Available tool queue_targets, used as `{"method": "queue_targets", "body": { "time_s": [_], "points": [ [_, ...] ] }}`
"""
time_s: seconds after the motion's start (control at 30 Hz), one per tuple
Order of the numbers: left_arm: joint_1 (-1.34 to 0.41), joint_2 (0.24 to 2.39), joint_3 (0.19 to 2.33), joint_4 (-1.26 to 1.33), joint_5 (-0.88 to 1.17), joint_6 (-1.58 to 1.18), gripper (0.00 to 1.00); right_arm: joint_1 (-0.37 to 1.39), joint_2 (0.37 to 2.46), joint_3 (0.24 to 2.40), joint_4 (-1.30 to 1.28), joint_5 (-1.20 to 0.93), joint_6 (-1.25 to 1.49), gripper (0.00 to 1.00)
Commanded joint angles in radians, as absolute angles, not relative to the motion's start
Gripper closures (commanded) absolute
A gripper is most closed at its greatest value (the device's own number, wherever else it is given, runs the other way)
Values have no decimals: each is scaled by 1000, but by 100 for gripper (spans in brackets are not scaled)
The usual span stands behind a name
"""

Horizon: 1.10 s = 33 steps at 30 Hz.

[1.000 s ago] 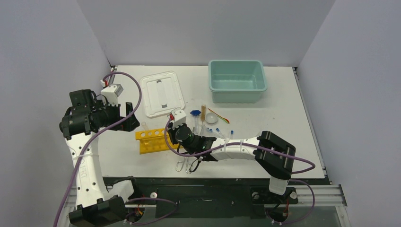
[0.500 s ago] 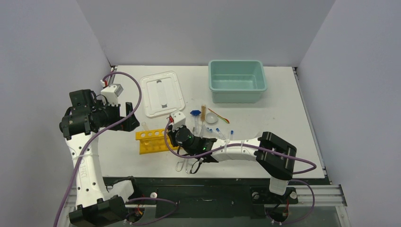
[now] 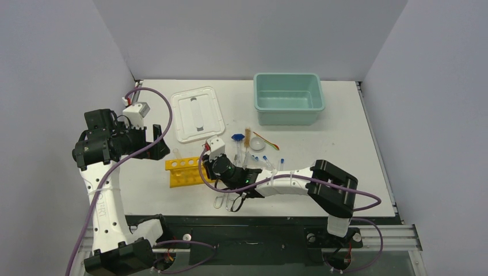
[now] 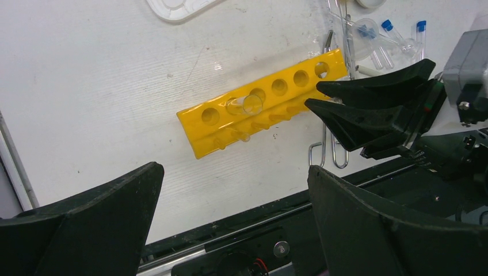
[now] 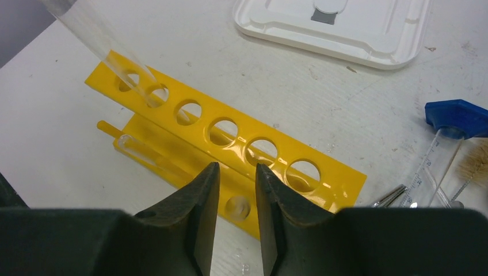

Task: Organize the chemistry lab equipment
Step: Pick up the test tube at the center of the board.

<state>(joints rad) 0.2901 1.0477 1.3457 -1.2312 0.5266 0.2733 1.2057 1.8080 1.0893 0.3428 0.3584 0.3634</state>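
The yellow holed rack (image 3: 185,171) lies on the tabletop (image 3: 345,144) left of centre in the top view. Its long axis runs nearly left to right there, and from upper left to lower right in the right wrist view. A clear glass tube (image 5: 124,66) stands tilted in the second hole from the upper-left end, leaning toward the upper left, its top cut off by the frame edge. The right gripper (image 5: 237,168) hovers over the rack's near edge, its fingers parted by a narrow gap and clamping nothing. A small round bit of glass shows low in that gap, but what it is I cannot tell. The left gripper (image 4: 234,172) hangs spread wide and empty, left of the rack in the top view. Metal loop-handled tongs (image 4: 328,155) lie just below the rack's right end, partly hidden by the right arm. A blue-footed measuring cylinder and the tan-bristled brush (image 5: 475,164) sit at right, both cut off. The white lid (image 5: 368,29) lies beyond the rack, and the teal tub (image 3: 289,118) is well apart at upper centre.
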Motion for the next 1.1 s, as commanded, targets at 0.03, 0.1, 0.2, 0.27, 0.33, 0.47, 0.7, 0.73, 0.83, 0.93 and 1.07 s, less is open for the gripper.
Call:
{"method": "queue_targets", "body": {
  "time_s": [0.03, 0.1, 0.2, 0.27, 0.33, 0.47, 0.7, 0.73, 0.83, 0.93, 1.07],
  "points": [
    [299, 1039, 1361, -1243, 532, 294, 3, 1213, 1822, 1110, 330, 369, 363, 65],
    [299, 1042, 1369, -1250, 534, 300, 3, 1212, 1803, 1112, 317, 375, 356, 60],
    [299, 1048, 1384, -1261, 544, 310, 4, 1213, 1757, 1118, 284, 376, 351, 56],
    [300, 1051, 1390, -1268, 548, 312, 3, 1213, 1726, 1120, 261, 377, 347, 55],
    [299, 1053, 1393, -1273, 547, 313, 3, 1213, 1698, 1125, 229, 377, 340, 53],
    [299, 1052, 1400, -1279, 543, 314, 3, 1190, 1635, 1115, 171, 369, 364, 56],
    [301, 1051, 1391, -1287, 521, 334, 3, 1084, 1641, 1126, 53, 342, 443, 72],
    [302, 1049, 1386, -1294, 514, 344, 3, 1078, 1650, 1135, 38, 327, 447, 70],
    [308, 1036, 1362, -1309, 464, 401, 3, 1064, 1699, 1179, -32, 311, 452, 64],
    [323, 1033, 1303, -1307, 412, 438, 3, 1058, 1738, 1215, -89, 307, 462, 65],
    [411, 1040, 1230, -1295, 398, 521, 3, 1055, 1759, 1226, -80, 275, 473, 70]
  ]
}}
